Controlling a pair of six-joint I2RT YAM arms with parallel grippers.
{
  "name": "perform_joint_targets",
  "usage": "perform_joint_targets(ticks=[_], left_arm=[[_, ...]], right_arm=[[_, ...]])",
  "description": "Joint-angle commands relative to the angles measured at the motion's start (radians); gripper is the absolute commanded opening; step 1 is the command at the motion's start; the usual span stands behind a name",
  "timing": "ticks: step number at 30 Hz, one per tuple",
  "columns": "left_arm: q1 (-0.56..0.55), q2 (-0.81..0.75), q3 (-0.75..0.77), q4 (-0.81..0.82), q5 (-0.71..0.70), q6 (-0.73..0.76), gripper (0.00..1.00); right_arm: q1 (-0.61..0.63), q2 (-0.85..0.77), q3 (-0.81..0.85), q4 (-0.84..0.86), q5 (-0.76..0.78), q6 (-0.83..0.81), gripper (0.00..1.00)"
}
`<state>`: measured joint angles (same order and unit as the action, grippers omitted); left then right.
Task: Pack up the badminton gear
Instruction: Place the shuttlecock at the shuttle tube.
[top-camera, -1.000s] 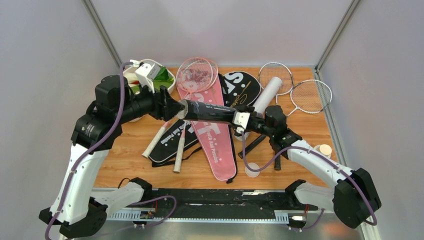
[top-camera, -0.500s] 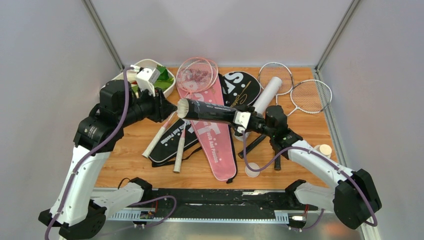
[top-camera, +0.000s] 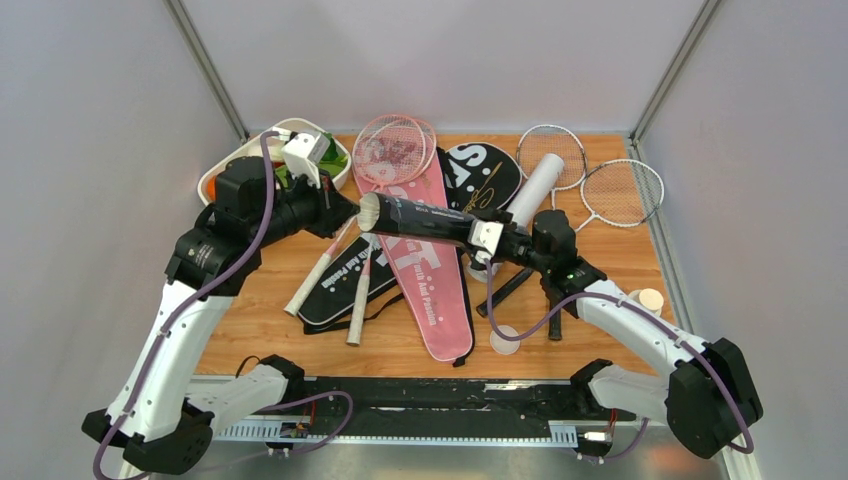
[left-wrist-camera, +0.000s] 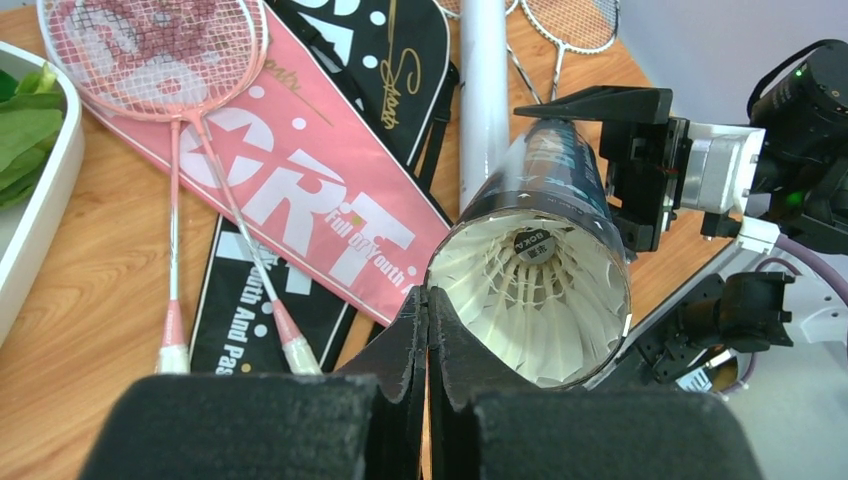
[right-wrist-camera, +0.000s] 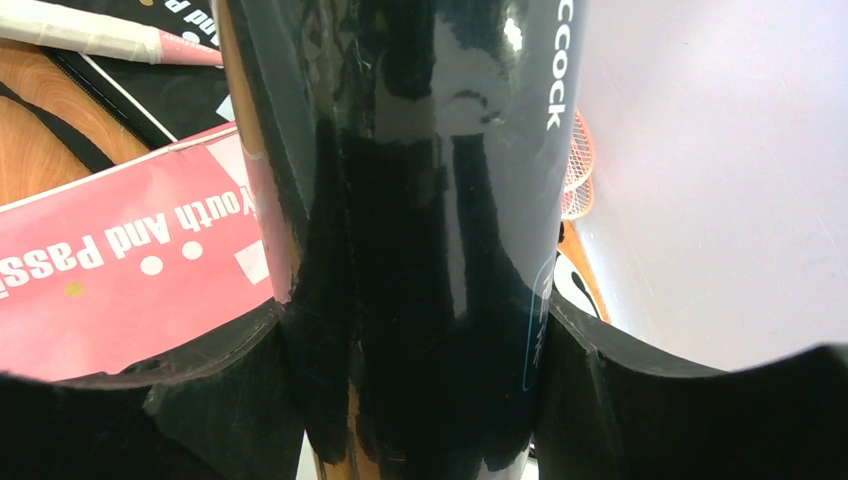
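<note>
- Wooden table (top-camera: 250, 320) lies cluttered.
- Right pincer (top-camera: 482, 238) clamps a glossy black shuttlecock tube (top-camera: 420, 222), with white feather shuttlecocks (left-wrist-camera: 530, 290) inside.
- Left pincer (left-wrist-camera: 428, 300) sits closed and empty at its mouth; capping seems next.

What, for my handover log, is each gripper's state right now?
Left gripper: shut, nothing visibly held.
Right gripper: closed on the black shuttlecock tube.

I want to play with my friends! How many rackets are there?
4. One pink-framed racket and a second overlapping it lie on the pink racket-shaped cover; one silver-framed racket and another lie back right. Others may be hidden.
</note>
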<state>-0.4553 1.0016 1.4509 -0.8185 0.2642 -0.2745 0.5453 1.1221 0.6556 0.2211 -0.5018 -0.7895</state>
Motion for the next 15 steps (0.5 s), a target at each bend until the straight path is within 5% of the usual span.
perform_joint_targets(ticks=[1,3,8,15], left_arm=[[-0.004,0.011,-0.024,0.035,0.018,0.016,0.0],[-0.005,0.018,-0.026,0.023,0.014,0.024,0.01],[-0.004,0.014,-0.028,-0.012,-0.05,0.046,0.34],[-0.004,0.046,0.036,-0.086,-0.028,0.054,0.36]], right_arm=[[0.006,-0.016,0.049,0.072,-0.052,0.013,0.0],[0.005,-0.018,0.049,0.072,-0.052,0.01,0.0],[0.005,-0.026,0.046,0.072,-0.047,-0.003,0.01],[0.006,-0.041,0.038,0.065,-0.068,-0.019,0.0]])
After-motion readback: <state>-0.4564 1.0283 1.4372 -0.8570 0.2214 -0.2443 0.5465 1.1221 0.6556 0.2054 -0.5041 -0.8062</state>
